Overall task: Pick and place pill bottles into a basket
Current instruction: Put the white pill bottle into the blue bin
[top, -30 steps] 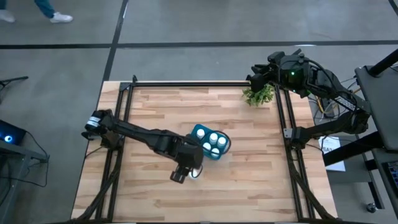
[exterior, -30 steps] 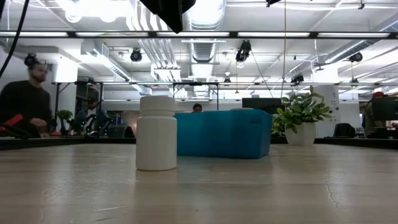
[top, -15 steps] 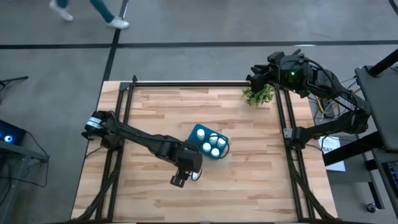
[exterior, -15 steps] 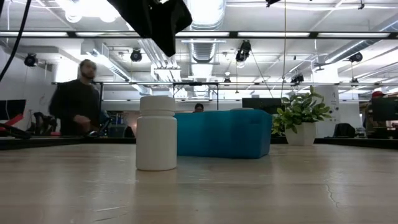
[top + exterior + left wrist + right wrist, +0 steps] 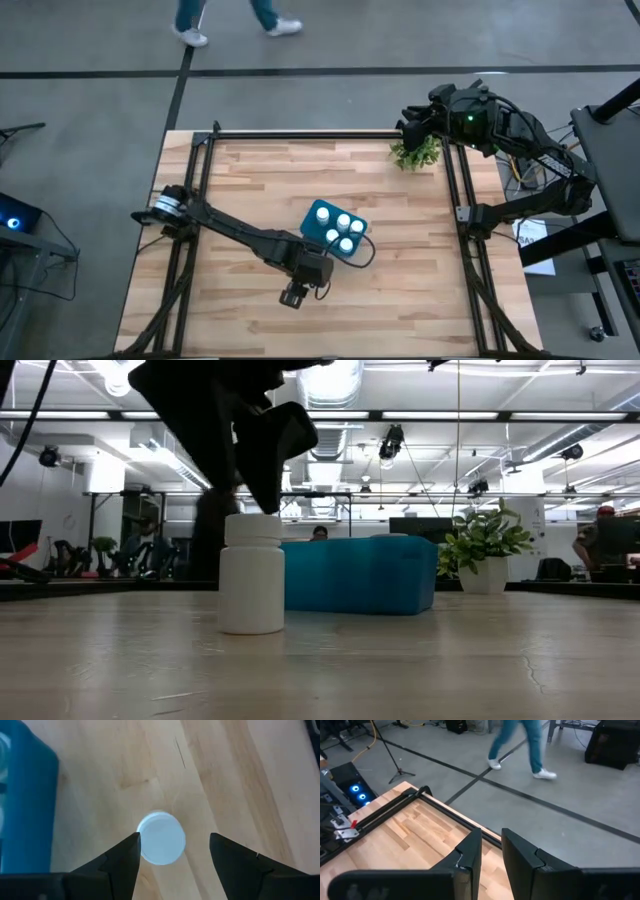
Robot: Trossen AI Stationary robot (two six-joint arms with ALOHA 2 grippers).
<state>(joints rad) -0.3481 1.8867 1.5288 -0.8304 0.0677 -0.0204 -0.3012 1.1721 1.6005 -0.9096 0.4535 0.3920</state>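
While hovering over the lone bottle, step: grasp, then carry to the basket.
Bottle (image 5: pixel 161 838): upright on the surface, just beside the basket (image 5: pixel 309 229) at about 7 o'clock of it, not touching; mostly hidden under the arm in the high view.
Basket contents: several white caps packed inside, little free room judged near its 7 o'clock end.
Left end effector (image 5: pixel 172 840): fingers apart, straddling the cap from above, one finger nearly against it and the other with more gap.
Height: tips seem level with the cap in the low view, body (image 5: pixel 251 575) not yet enclosed.
Centring: shift slightly away from the wider gap before closing, to avoid tipping the bottle.
Descent: drop straight down until the pads cover the bottle's shoulder, stopping short of the surface.
Grip: close slowly and squarely; a smooth round plastic body likely to slip or twist if pinched off-centre.
Lift: rise well above the basket wall before moving toward 1 o'clock.
Risk: knocking the light bottle over, or clipping the basket rim.
Right end effector (image 5: pixel 491 850): parked at the surface's 1 o'clock corner by the plant (image 5: pixel 416 153), fingers nearly together.
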